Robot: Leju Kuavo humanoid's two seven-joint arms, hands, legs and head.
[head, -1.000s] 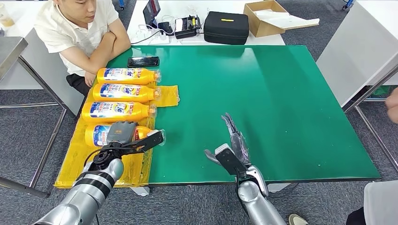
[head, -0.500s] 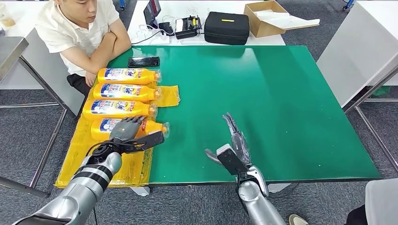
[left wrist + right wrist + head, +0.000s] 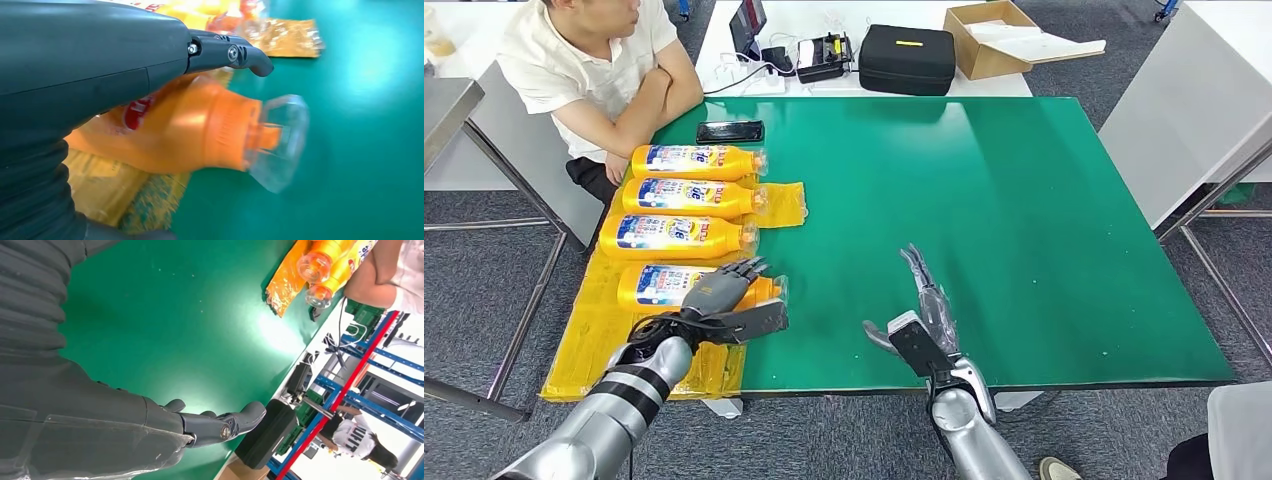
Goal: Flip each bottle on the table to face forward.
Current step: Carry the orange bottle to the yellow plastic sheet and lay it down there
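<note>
Several orange bottles with clear caps lie side by side on a yellow sheet (image 3: 589, 325) at the left of the green table (image 3: 1024, 200), blue-and-white labels up. The nearest bottle (image 3: 656, 284) has my left hand (image 3: 722, 296) over its neck end, fingers stretched out and not closed around it. In the left wrist view its orange neck (image 3: 200, 130) and clear cap (image 3: 277, 142) lie just under my fingers (image 3: 235, 52). The other bottles (image 3: 686, 198) lie farther back. My right hand (image 3: 924, 312) is flat and open above bare table near the front edge, holding nothing.
A person (image 3: 594, 70) sits at the far left corner with arms folded on the table, beside a black phone (image 3: 729, 131). A black case (image 3: 906, 58), a cardboard box (image 3: 994, 35) and small devices (image 3: 822, 55) stand on the white table behind.
My left hand slid off the nearest bottle's body toward its cap end and spread its fingers. That bottle shifted slightly away and right, more label now showing. My right hand stayed put.
</note>
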